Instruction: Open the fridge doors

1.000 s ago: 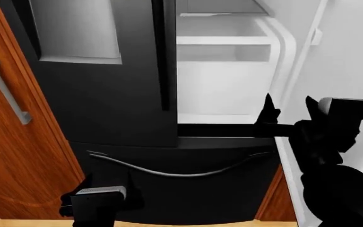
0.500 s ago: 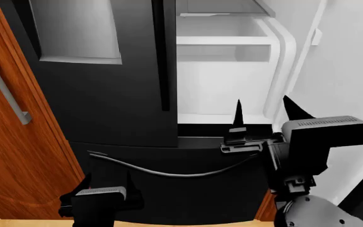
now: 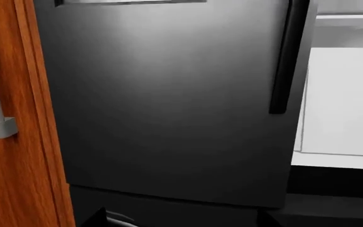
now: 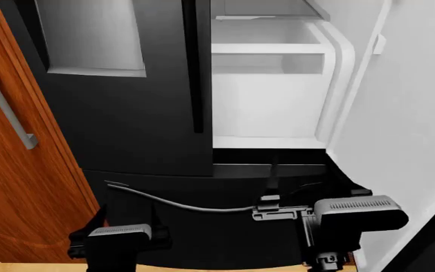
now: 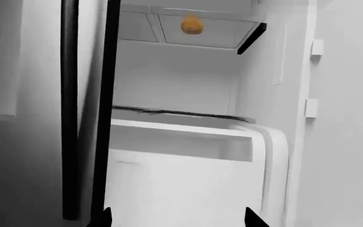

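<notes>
At frame centre: left fridge door closed; left hand unreadable; should grasp bar handle.

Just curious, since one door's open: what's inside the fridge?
White shelves and a bin, plus one small orange item up high on a glass shelf. The closed left door hides the other half.

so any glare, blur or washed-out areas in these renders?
Head view: soft sheen on the closed left fridge door; the white inner lining is nearly featureless. Left wrist view: broad diffuse highlight, no blur. Right wrist view: an orange object looks soft-edged.
</notes>
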Tool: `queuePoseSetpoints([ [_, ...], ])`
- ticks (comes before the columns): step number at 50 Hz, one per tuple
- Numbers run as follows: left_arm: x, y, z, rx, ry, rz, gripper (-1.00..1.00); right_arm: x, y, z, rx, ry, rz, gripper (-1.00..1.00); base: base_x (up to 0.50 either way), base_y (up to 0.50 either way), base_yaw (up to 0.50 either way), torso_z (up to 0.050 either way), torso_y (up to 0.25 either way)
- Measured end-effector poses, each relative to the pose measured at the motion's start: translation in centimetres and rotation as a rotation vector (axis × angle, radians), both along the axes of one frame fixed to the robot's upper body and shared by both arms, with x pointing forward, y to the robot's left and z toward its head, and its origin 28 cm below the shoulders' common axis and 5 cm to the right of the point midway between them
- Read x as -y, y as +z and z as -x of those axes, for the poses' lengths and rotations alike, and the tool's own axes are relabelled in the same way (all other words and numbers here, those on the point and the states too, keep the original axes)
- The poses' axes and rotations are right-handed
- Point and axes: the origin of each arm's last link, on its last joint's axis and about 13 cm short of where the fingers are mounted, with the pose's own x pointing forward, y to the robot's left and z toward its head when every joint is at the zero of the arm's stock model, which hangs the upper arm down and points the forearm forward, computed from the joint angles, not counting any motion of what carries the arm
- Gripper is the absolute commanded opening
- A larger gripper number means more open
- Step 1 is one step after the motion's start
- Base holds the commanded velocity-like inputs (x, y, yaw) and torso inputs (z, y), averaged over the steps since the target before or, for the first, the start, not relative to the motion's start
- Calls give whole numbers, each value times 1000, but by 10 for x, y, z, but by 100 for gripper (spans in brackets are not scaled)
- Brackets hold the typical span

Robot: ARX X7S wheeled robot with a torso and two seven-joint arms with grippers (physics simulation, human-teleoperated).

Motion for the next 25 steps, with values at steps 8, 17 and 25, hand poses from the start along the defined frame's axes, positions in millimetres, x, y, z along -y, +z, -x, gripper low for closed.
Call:
queuePoseSetpoints([
  [8,0,0,0,1,5,1,100,-4,-30,-1,-46,4,-11,100,0,0,0,0,0],
  [17,0,0,0,2,6,2,100,-7,-53,3,-88,15,-19,100,0,0,0,0,0],
  [25,0,0,0,6,6,-2,100,-11,-69,10,-121,31,-24,100,0,0,0,0,0],
])
